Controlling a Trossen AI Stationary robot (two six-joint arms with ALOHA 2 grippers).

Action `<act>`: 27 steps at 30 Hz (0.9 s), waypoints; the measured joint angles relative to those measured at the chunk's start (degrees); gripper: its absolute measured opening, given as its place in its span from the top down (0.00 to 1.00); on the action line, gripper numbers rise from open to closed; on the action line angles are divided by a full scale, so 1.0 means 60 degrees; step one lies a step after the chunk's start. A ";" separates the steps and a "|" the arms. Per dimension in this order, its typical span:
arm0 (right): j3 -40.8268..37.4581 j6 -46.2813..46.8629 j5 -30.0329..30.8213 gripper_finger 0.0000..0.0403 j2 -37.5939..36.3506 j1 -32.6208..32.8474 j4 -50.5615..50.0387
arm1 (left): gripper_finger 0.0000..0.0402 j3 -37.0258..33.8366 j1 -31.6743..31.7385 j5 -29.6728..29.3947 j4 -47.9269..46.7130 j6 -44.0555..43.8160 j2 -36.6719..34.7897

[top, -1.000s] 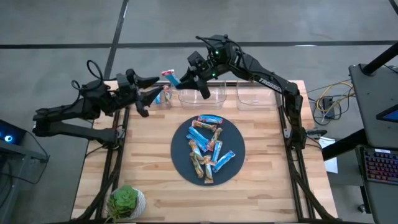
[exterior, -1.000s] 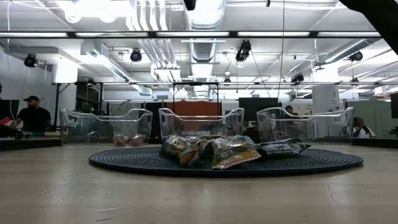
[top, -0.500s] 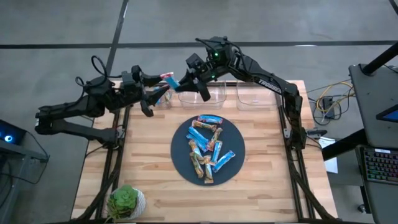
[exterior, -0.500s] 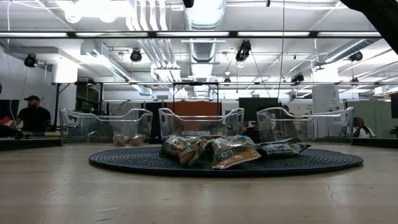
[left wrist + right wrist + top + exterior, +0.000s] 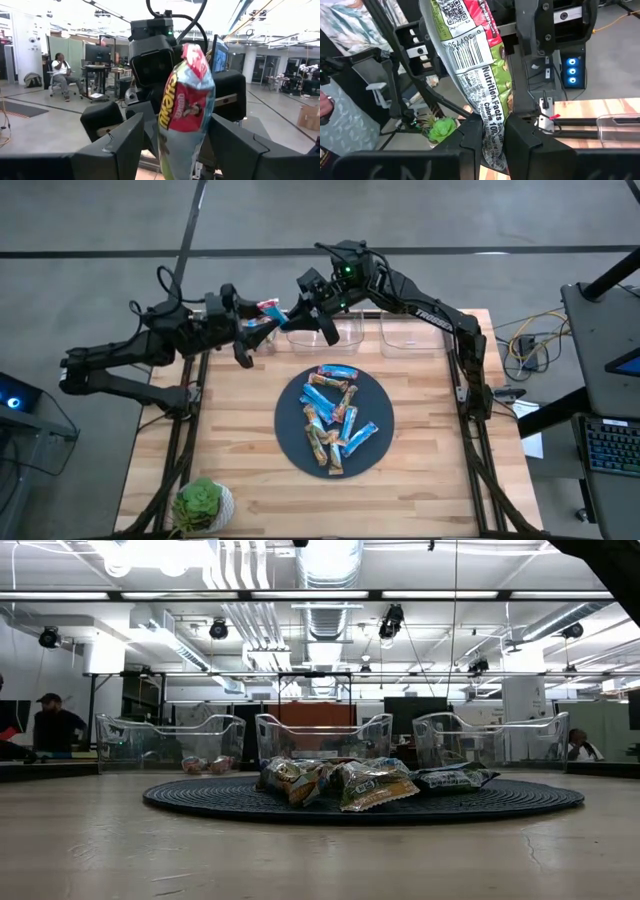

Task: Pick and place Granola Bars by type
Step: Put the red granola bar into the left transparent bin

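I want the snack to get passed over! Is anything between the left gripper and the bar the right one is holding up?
Nothing visible. The right gripper pinches the bar by one end, and the left gripper has its open fingers on either side of it, with only air between.
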 joint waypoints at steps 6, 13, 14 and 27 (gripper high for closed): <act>0.0000 0.0000 -0.0001 0.87 0.0000 0.0000 -0.0011 | 0.50 0.0191 0.0000 0.0054 0.0022 0.0033 0.0279; -0.0004 0.0003 -0.0001 0.87 0.0000 0.0000 -0.0018 | 0.61 0.0229 0.0000 0.0074 -0.0017 0.0049 0.0527; -0.0004 0.0000 -0.0005 0.87 0.0000 0.0000 -0.0022 | 0.63 0.0229 0.0000 0.0070 -0.0015 0.0075 0.0527; -0.0004 -0.0004 -0.0001 0.87 0.0000 0.0000 0.0004 | 0.79 0.0229 0.0022 0.0077 -0.0051 0.0187 0.0421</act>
